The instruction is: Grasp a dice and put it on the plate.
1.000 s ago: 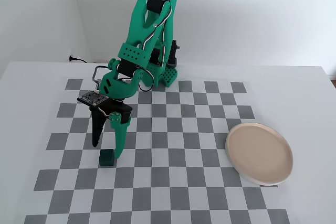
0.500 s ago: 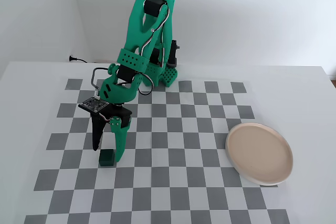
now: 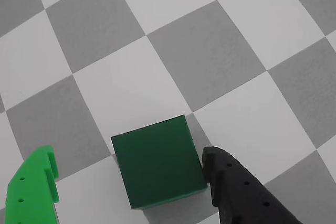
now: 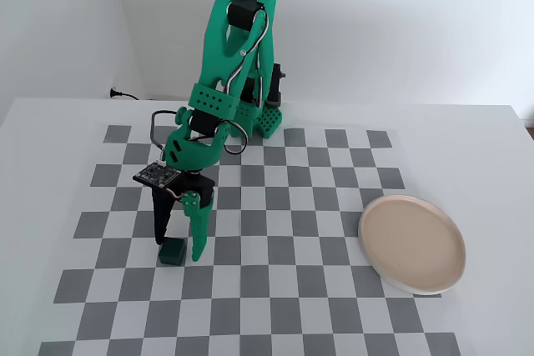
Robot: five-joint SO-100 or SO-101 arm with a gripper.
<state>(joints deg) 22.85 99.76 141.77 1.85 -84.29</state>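
The dice [image 3: 157, 163] is a small dark green cube resting on the checkered mat, low in the wrist view. My gripper [image 3: 127, 153] is open and straddles it. The black finger [image 3: 231, 187] sits right against the dice's right side, and the bright green finger [image 3: 34, 187] stands well off to its left. In the fixed view the gripper [image 4: 178, 249] points down at the mat around the dice [image 4: 173, 253], at the front left. The beige-pink plate [image 4: 411, 243] lies empty at the right, several squares away. It is out of the wrist view.
The grey and white checkered mat [image 4: 275, 289] covers the white table. The arm's base [image 4: 259, 118] and a dark pole stand at the back centre. A cable [image 4: 125, 95] lies at the back left by the wall.
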